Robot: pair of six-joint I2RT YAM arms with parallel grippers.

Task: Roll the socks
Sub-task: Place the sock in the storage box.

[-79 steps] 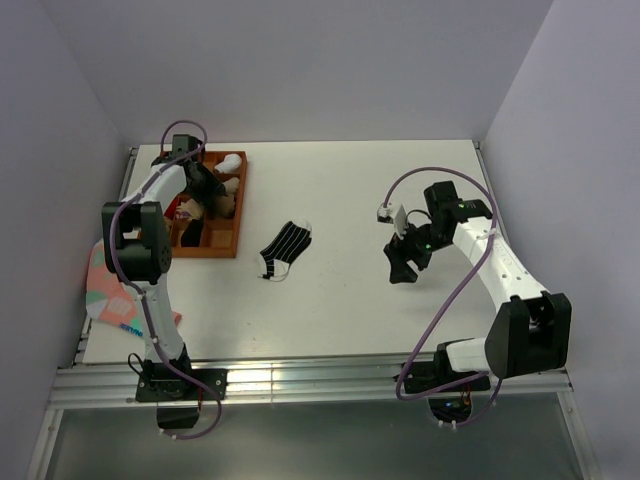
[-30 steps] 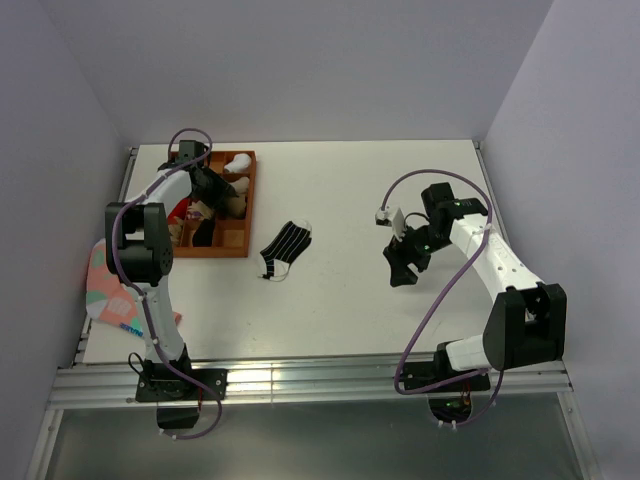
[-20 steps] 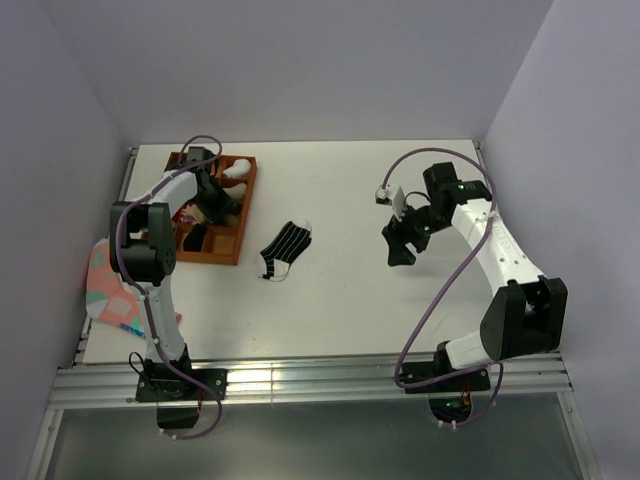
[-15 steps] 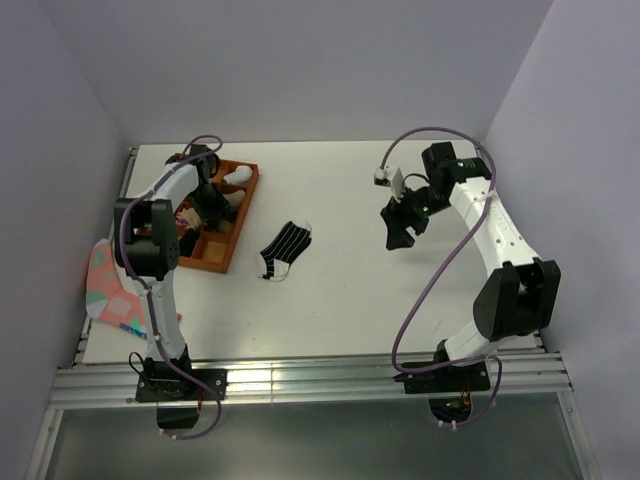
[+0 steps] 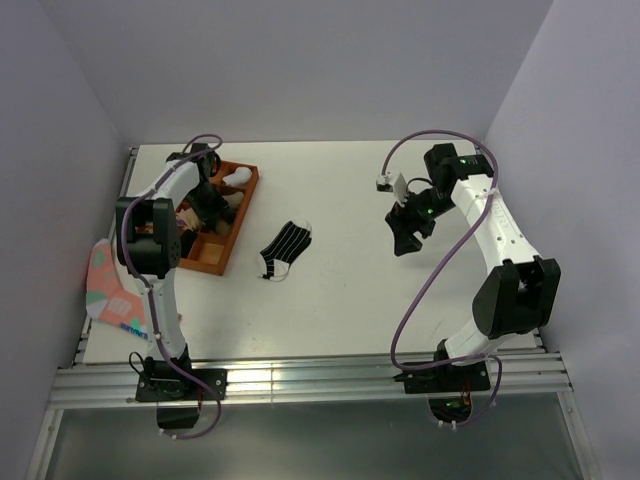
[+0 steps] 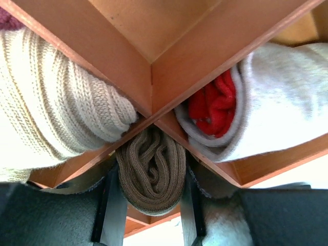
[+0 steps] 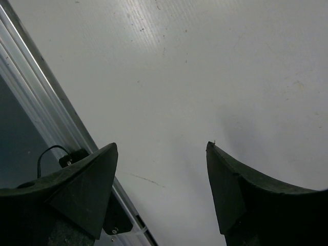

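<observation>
The left gripper (image 6: 150,218) is clamped on the rolled brown sock (image 6: 151,171), right at the wooden tray (image 6: 205,56) dividers. Only the left wrist camera shows this. The right gripper (image 7: 161,148) is wide apart above the table (image 5: 350,300). The striped sock (image 5: 285,248) lies flat beside the tray.

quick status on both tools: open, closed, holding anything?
Left tool: closed on the rolled tan-brown sock, at the wooden tray dividers.
Right tool: open, holding nothing, above the table.
</observation>
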